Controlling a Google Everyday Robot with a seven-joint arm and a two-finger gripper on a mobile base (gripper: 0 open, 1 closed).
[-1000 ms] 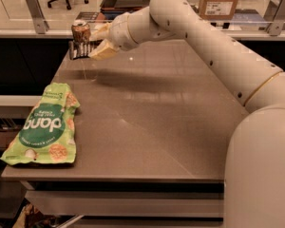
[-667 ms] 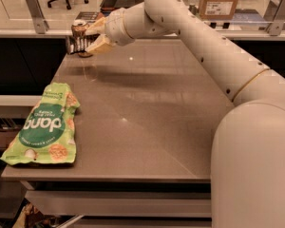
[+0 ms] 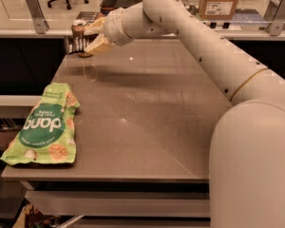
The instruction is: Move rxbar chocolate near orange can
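The robot's white arm [image 3: 204, 46] stretches from the bulky shoulder at the lower right, up and across the grey bench [image 3: 147, 113], to the far left corner. Its forearm runs almost level above the surface, and the wrist points left. The gripper [image 3: 87, 42] hangs at that corner, its two pale jaws set one above the other and opening around the rxbar chocolate [image 3: 75, 45]. The bar is a dark wrapper with pale striping that juts left from between the jaws.

The bar sits right at the bench's far left edge, directly in front of and overlapping the orange can [image 3: 79, 29]. The can stands upright just behind the bar, its silver top showing above the wrapper. Whether bar and can touch cannot be told, nor whether the bar rests on the bench or hangs just above it.

The can's lower body is hidden behind the bar and the upper jaw. A green snack bag [image 3: 46, 125] lies flat at the near left edge, well apart from the gripper. A cardboard box [image 3: 219, 4] stands beyond the bench, partly cut off at the top.
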